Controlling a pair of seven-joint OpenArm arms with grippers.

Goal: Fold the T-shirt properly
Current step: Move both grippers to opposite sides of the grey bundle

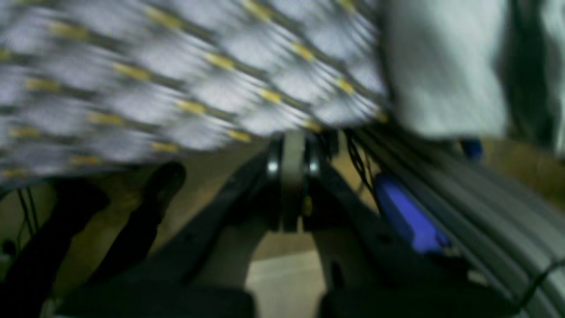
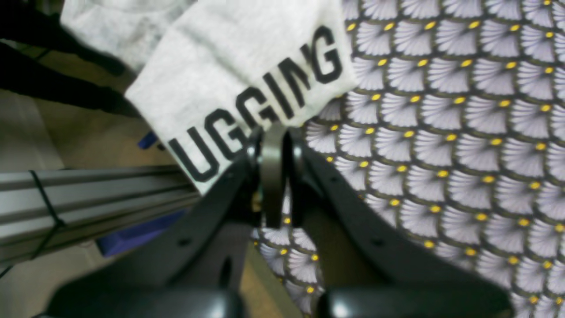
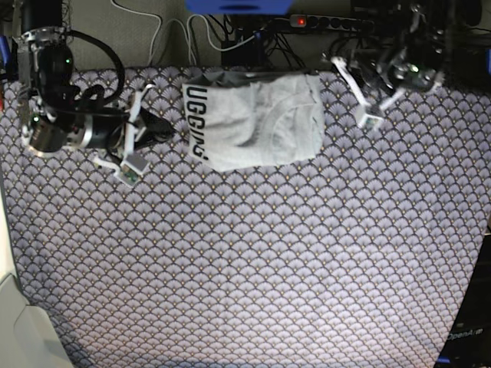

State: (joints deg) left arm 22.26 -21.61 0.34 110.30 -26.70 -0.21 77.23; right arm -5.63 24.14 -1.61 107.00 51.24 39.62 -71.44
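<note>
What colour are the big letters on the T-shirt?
Black, on the light grey T-shirt; the right wrist view shows the letters best.

The whole scene is seen from overhead in the base view, straight down on the purple-grey fan-patterned tablecloth (image 3: pixel 253 261), with the folded light grey cotton T-shirt with black block lettering (image 3: pixel 253 123) up near the far edge. The shirt's lettered edge (image 2: pixel 247 88) is caught close up by the right wrist view, past its own closed black gripper (image 2: pixel 273 132). The left wrist view is blurred, low at the cloth's edge (image 1: pixel 176 79), with a bit of shirt (image 1: pixel 441 66) shared.
</note>
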